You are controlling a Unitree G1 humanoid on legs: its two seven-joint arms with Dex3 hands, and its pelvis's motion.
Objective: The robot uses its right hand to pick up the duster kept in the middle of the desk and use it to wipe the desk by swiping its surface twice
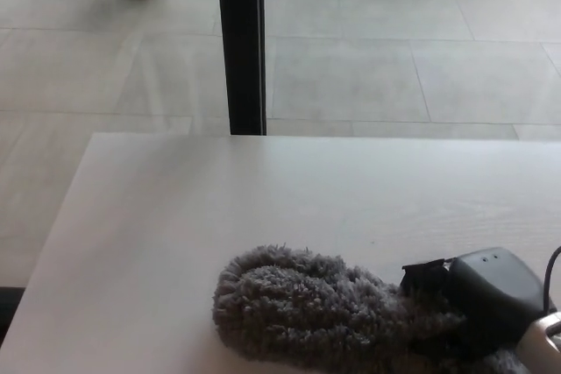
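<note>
While our right hand grips the grey duster at its right end near the desk's front edge, we judge it best to press flat and swipe evenly.

Only the robot's right hand shows, low in the bottom right corner of the frame. It is a black, blocky hand with a smooth, rounded back that faces up and toward the camera; two small dark dots sit near the upper edge of that back. A short, angular black part juts from its left side toward the middle of the picture. Whether its grip is closed cannot be told from this angle. Behind it, at the very corner, a silver-grey wrist section leaves the frame, and a thin dark cable curves up along the right edge. The left arm and hand do not show.
</note>
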